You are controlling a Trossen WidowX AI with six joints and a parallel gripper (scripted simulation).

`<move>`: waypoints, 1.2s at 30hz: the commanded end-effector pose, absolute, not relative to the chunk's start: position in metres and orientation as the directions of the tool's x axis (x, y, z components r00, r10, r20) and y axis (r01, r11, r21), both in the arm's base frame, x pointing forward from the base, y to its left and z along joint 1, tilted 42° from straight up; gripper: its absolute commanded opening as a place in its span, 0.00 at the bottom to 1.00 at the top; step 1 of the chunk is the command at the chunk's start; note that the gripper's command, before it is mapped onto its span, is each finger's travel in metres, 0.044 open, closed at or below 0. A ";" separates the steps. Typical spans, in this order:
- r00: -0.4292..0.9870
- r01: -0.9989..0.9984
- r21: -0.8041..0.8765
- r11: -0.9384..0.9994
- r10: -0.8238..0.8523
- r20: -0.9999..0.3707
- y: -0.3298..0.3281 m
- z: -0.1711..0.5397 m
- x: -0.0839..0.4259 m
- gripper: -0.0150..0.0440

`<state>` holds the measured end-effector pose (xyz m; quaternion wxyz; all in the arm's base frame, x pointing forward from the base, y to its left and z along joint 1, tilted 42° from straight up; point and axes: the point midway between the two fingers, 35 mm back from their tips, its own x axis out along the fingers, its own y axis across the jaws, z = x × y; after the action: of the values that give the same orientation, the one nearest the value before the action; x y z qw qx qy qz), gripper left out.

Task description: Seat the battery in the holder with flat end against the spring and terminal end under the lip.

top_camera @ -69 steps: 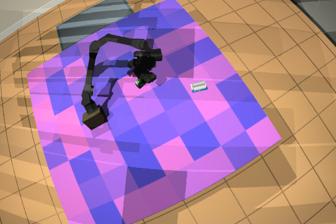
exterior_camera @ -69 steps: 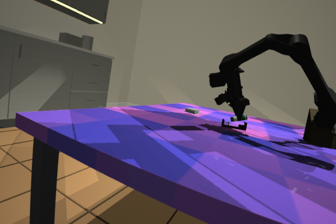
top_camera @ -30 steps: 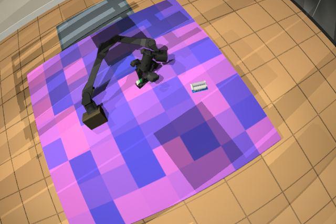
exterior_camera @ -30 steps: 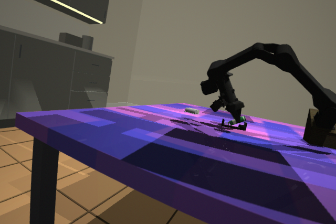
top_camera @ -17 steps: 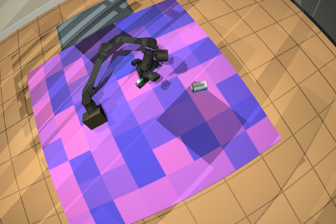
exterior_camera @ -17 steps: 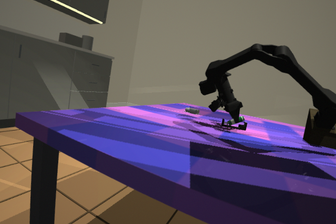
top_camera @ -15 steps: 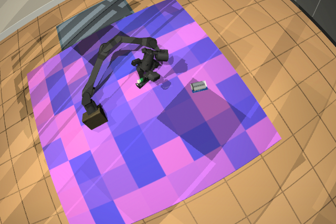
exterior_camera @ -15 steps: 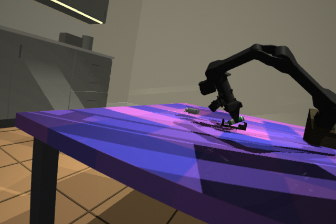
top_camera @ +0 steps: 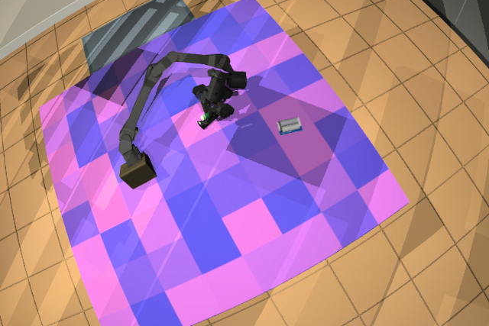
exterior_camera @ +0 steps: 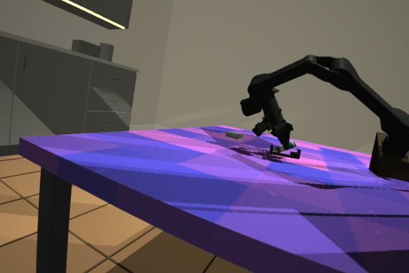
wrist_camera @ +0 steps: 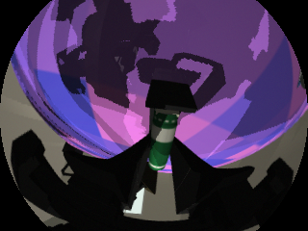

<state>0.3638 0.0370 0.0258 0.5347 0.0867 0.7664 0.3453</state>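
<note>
The battery [top_camera: 204, 117] [exterior_camera: 291, 144] [wrist_camera: 163, 136], green with a pale band, is between the fingers of my gripper [exterior_camera: 284, 146] [wrist_camera: 161, 139], which is shut on it. In the exterior view it is tilted over the black holder [exterior_camera: 286, 155] [wrist_camera: 170, 96] [top_camera: 202, 125]: its left end is low beside the left end wall, its right end is raised above the right end. In the wrist view its far end reaches the holder's dark end wall. The spring and the contact at that end are hidden or too dark to tell.
A pack of light grey cylinders on a blue base [top_camera: 289, 125] lies on the patterned table [top_camera: 252, 220] [exterior_camera: 138, 171], away from the holder; it also shows in the exterior view [exterior_camera: 234, 135]. The arm's base block [top_camera: 137, 172] stands on the table. Dark shadows cross the holder area.
</note>
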 end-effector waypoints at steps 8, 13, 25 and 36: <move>-0.390 -0.242 0.616 0.750 0.506 -0.769 0.038 0.027 0.371 0.38; -0.370 -0.241 0.614 0.752 0.513 -0.774 0.038 0.026 0.372 0.38; -0.323 -0.238 0.609 0.757 0.530 -0.784 0.039 0.023 0.372 0.38; -0.279 -0.235 0.605 0.761 0.544 -0.791 0.039 0.021 0.372 0.38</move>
<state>0.3682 0.0377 0.0227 0.5812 0.1021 0.7367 0.3303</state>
